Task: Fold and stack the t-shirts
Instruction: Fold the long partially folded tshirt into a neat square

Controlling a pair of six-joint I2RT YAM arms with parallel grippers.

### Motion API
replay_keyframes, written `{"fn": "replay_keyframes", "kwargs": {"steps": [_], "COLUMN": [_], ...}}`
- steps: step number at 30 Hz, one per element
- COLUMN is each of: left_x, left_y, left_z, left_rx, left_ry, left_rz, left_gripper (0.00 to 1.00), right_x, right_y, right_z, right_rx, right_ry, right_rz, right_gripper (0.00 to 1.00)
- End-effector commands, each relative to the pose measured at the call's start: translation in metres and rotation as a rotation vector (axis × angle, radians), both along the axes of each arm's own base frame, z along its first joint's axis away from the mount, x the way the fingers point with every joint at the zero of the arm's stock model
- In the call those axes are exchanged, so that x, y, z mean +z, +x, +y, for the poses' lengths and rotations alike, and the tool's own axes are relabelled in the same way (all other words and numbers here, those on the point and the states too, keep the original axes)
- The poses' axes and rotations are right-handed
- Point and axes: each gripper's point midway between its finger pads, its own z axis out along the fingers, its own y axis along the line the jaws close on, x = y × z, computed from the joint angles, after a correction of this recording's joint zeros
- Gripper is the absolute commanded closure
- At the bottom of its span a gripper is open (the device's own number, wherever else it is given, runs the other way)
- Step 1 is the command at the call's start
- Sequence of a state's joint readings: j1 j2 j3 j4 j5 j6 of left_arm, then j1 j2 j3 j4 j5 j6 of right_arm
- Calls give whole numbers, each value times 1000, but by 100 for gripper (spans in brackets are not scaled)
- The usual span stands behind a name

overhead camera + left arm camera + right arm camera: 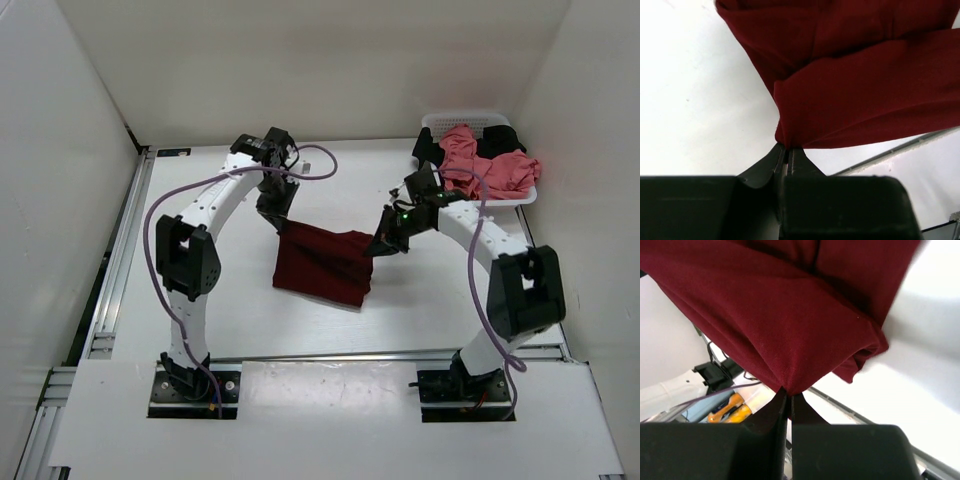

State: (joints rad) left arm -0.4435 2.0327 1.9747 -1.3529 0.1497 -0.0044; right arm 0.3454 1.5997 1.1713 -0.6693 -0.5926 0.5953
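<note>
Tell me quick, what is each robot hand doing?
Left hand: closed, pinching the maroon t-shirt.
Right hand: closed, pinching the same t-shirt.

Top external: high above and behind the arm bases, looking down over the whole table from far off.
Left wrist: just behind the left gripper, facing along its fingers, very close.
Right wrist: likewise behind the right gripper, very close.
Shared: all three views show the maroon t-shirt.
</note>
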Motion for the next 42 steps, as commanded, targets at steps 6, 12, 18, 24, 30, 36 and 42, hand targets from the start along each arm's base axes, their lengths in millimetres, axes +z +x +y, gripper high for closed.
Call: {"fn": "replay_keyframes", "kwargs": {"steps": [6,12,18,24,30,36,42], "left_x": [6,-16,-21,12,37,-6,-38], "left_y": [29,46,100,138,77,34,89], "left_z": [25,21,22,49,18,-28,-31], "left_rx": [76,80,117,200,103,-24,16], "left_ry": [0,15,45,48,-104,-160,-101], "left_rz": [-42,-53,-202,-344,-318,-181,-202], "left_gripper": [89,81,62,9,15,49,51], "right_x": [7,-13,-23,-22,15,-20,-59], "right_y": [55,90,137,187,148,115,135], "right_z": [6,-1,-7,-33,-20,21,41], "right_rx": [5,-49,-118,-195,-116,-83,-130], "right_ry": [54,11,2,-111,-179,-151,-121], "right_rz": [-49,-37,-87,-222,-363,-266,-172], "right_gripper": [100,96,81,57,66,98,100]}}
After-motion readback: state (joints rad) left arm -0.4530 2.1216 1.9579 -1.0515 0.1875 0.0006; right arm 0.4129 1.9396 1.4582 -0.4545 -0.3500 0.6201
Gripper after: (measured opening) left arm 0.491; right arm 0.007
